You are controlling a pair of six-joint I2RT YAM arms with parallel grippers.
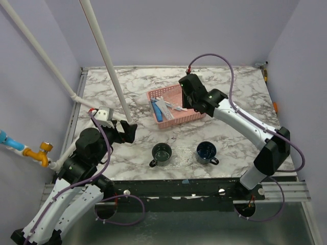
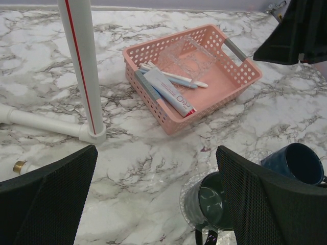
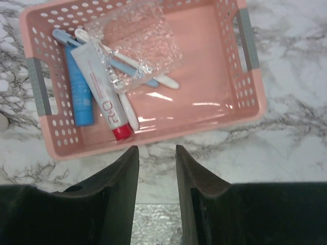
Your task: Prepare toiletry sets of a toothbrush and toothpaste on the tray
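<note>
The pink lattice basket (image 3: 250, 109) holds a white toothpaste tube with a red cap (image 3: 102, 87), a blue tube (image 3: 80, 97) and toothbrushes (image 3: 166, 81), partly under a clear crinkled plastic piece (image 3: 135, 43). My right gripper (image 3: 157, 147) hovers over the basket's near edge, open, with nothing between its fingers; in the top view the right gripper (image 1: 185, 98) sits at the basket's (image 1: 166, 92) right side. The transparent tray (image 1: 184, 162) lies near the front edge under two mugs. My left gripper (image 1: 130, 131) hangs wide open left of the tray (image 2: 184, 201), holding nothing.
A dark green mug (image 1: 162, 152) and a blue mug (image 1: 206, 150) stand on the tray. Two white pipes (image 1: 107, 61) slant across the left half of the marble table, one ending in a foot (image 2: 92, 133) near the basket (image 2: 245, 76).
</note>
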